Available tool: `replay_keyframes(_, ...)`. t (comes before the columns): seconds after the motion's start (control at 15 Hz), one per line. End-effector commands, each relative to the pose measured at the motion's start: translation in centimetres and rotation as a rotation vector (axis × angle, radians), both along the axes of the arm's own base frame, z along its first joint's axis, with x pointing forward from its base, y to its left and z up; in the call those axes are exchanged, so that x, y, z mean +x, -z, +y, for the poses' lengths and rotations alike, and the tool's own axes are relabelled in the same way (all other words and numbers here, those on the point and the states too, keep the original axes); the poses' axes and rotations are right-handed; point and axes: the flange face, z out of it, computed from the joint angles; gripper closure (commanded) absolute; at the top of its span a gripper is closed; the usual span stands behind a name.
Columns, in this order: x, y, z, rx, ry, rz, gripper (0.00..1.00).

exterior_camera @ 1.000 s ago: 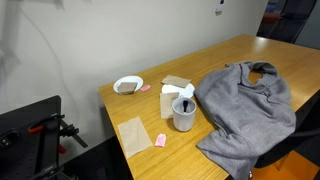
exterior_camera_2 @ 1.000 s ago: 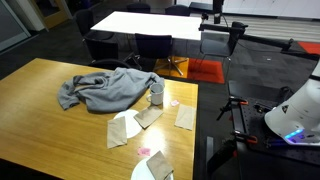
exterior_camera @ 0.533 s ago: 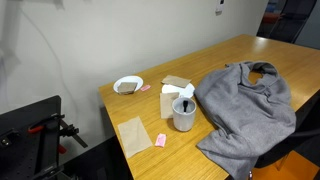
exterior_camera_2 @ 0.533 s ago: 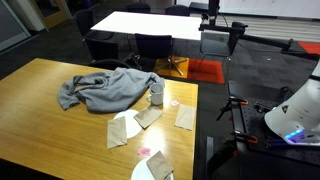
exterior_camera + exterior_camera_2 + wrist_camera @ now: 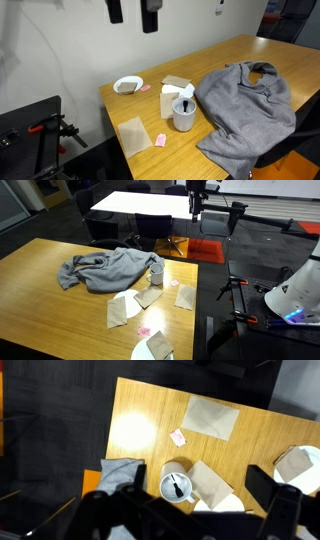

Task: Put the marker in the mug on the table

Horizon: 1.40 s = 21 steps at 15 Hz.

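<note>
The light grey mug [image 5: 184, 117] stands on the wooden table [image 5: 240, 55] beside a grey cloth. It also shows in an exterior view [image 5: 157, 276] and in the wrist view [image 5: 176, 486]. The black marker [image 5: 178, 487] stands inside the mug, and its tip stays below the rim [image 5: 184, 104]. My gripper [image 5: 132, 12] hangs high above the table's end, open and empty. It shows at the top of an exterior view [image 5: 196, 194]. In the wrist view its dark fingers [image 5: 188, 502] frame the mug from far above.
A grey cloth [image 5: 245, 100] covers the table's middle. A white bowl [image 5: 128, 85], a small flat pink thing [image 5: 160, 140], brown paper sheets [image 5: 134, 134] and a round white plate lie near the mug. Chairs and another table [image 5: 150, 202] stand beyond.
My gripper has come into view at the top of one exterior view. The mug, marker and cloth have not moved.
</note>
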Motion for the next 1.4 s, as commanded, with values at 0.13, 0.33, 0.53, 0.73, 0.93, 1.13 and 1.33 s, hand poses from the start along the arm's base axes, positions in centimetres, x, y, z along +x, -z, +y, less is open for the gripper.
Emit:
replay_keyframes(0.13,3.3,5.3,1.1,0.01,-0.183,-0.177,0.0)
replay_keyframes(0.33,5.2,8.7,2.1,0.036,-0.233,-0.253,0.0)
replay_keyframes(0.53,6.9,11.8,2.9,0.073,-0.261,-0.292,0.0)
replay_keyframes(0.73,8.0,14.6,3.4,0.116,-0.279,-0.298,0.0)
replay_keyframes(0.93,8.8,17.0,2.9,0.124,-0.278,-0.281,0.0)
replay_keyframes(1.13,9.3,18.8,1.9,0.122,-0.268,-0.248,0.0)
replay_keyframes(1.33,8.6,19.5,1.9,0.121,-0.255,-0.222,0.0)
